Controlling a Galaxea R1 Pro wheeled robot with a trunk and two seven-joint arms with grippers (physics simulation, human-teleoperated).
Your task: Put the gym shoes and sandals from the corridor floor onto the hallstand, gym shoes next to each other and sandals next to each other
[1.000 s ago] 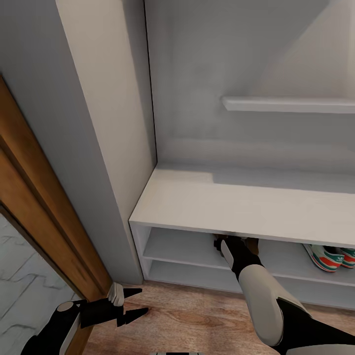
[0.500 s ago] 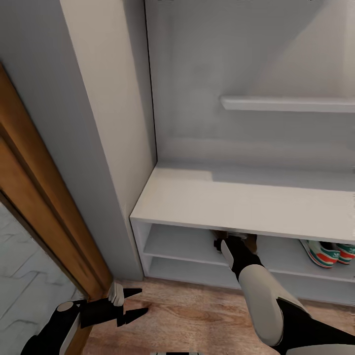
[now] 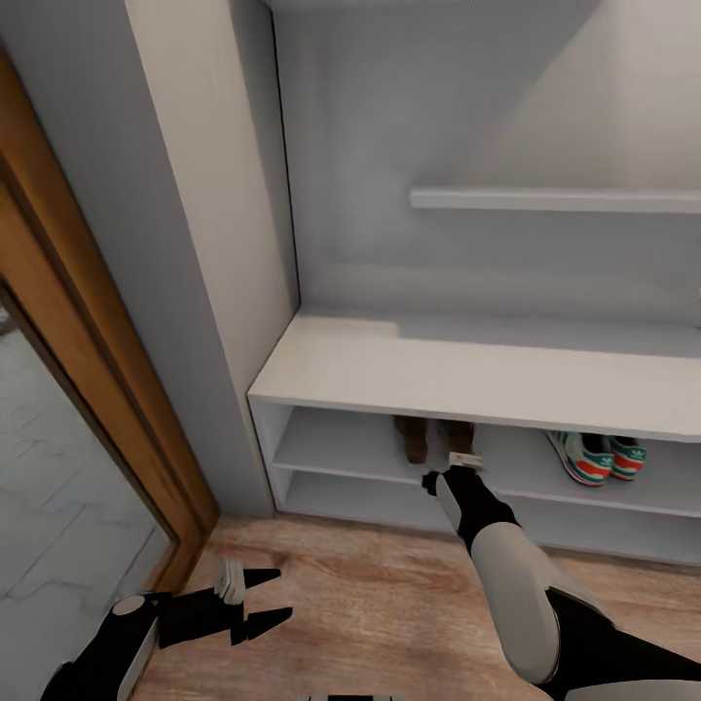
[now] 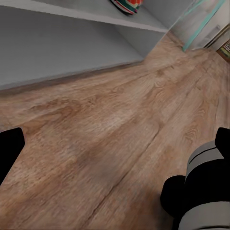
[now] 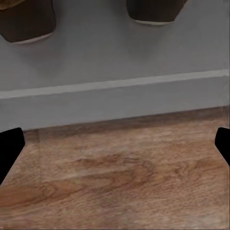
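Facing hallstand [image 3: 467,375]; right gripper [image 3: 451,474] empty, outside shelf edge.

The pale-grey hallstand [image 3: 458,375] stands on light brown wood-plank floor [image 3: 380,604]; its upper low shelf carries two brown leather sandals [image 3: 435,439] and two cream-white sneakers [image 3: 596,458].

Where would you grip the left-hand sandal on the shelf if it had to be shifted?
Probably at its near end, coming straight in from the open front. The left-hand sandal lies flat on the upper low shelf, lengthwise front to back, beside the other sandal. The bench top blocks any approach from above. The right tool already faces that opening, open.
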